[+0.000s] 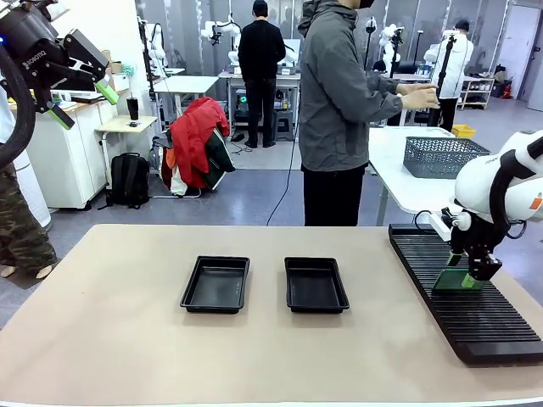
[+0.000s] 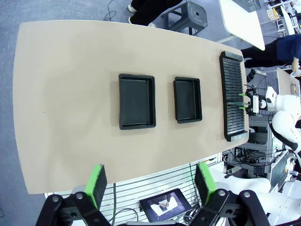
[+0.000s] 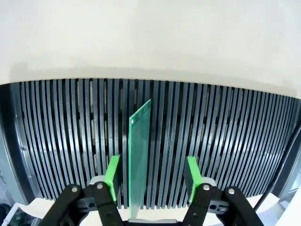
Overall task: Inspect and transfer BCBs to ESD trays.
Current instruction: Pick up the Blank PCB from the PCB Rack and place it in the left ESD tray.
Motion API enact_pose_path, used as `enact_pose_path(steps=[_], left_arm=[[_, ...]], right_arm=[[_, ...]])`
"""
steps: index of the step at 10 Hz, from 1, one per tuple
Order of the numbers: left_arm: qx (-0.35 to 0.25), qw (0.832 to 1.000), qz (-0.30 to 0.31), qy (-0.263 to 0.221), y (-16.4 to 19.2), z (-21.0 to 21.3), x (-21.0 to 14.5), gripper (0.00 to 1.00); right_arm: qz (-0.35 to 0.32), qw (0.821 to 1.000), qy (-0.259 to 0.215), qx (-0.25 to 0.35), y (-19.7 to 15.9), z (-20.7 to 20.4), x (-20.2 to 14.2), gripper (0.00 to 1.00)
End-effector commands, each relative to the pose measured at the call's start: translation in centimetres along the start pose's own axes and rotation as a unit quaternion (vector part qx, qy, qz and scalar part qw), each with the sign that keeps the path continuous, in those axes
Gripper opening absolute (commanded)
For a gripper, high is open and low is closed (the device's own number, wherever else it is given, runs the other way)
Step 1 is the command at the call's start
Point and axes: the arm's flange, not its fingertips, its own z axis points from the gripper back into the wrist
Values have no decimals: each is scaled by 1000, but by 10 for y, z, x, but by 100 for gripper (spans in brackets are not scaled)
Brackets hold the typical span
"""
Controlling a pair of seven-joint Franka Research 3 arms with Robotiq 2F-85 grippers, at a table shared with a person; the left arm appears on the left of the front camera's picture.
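Note:
One BCB (image 3: pixel 140 155), a thin green board, stands on edge in a slot of the black ribbed rack (image 3: pixel 225 141). My right gripper (image 3: pixel 150 176) straddles it, with a gap between the board and each green pad. From the front the board (image 1: pixel 458 280) shows under that gripper (image 1: pixel 465 270) on the rack at the right. Two empty black ESD trays (image 1: pixel 215 284) (image 1: pixel 316 285) lie side by side mid-table, and appear from above as trays (image 2: pixel 136 100) (image 2: pixel 188 100). My left gripper (image 1: pixel 83 103) hangs open high at the left, far from the table, its fingers (image 2: pixel 97 181) wide apart.
The long slotted rack (image 1: pixel 475 314) runs along the table's right edge. A person in a grey jacket (image 1: pixel 339 110) stands beyond the far edge, turned toward a white side table holding a wire basket (image 1: pixel 441 157). Bare tabletop (image 1: pixel 110 331) surrounds the trays.

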Motion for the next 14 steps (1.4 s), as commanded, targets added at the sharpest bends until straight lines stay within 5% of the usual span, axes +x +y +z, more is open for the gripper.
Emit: enact_pose_path(steps=[1,2,3,4,5,6,7,8,9,10,14], left_arm=[[-1,1000,1,1,1,-1,0,100],[-1,1000,1,1,1,-1,0,100],[-1,1000,1,1,1,-1,0,100],[-1,1000,1,1,1,-1,0,100],[-1,1000,1,1,1,-1,0,100],[-1,1000,1,1,1,-1,0,100],[-1,1000,1,1,1,-1,0,100],[-1,1000,1,1,1,-1,0,100],[-1,1000,1,1,1,-1,0,100],[-1,1000,1,1,1,-1,0,100],[-1,1000,1,1,1,-1,0,100]], right_arm=[[3,1000,10,9,7,2,-5,59],[2,1000,12,9,9,4,-6,45],[0,1000,17,6,13,6,-5,48],[1,1000,15,6,15,7,-5,33],[0,1000,16,6,16,7,-5,36],[0,1000,16,6,17,8,-4,21],[0,1000,14,7,17,8,-4,25],[0,1000,12,8,18,7,-3,10],[-1,1000,12,8,17,7,-3,13],[-1,1000,13,10,17,7,-3,0],[-1,1000,14,12,18,12,-1,0]])
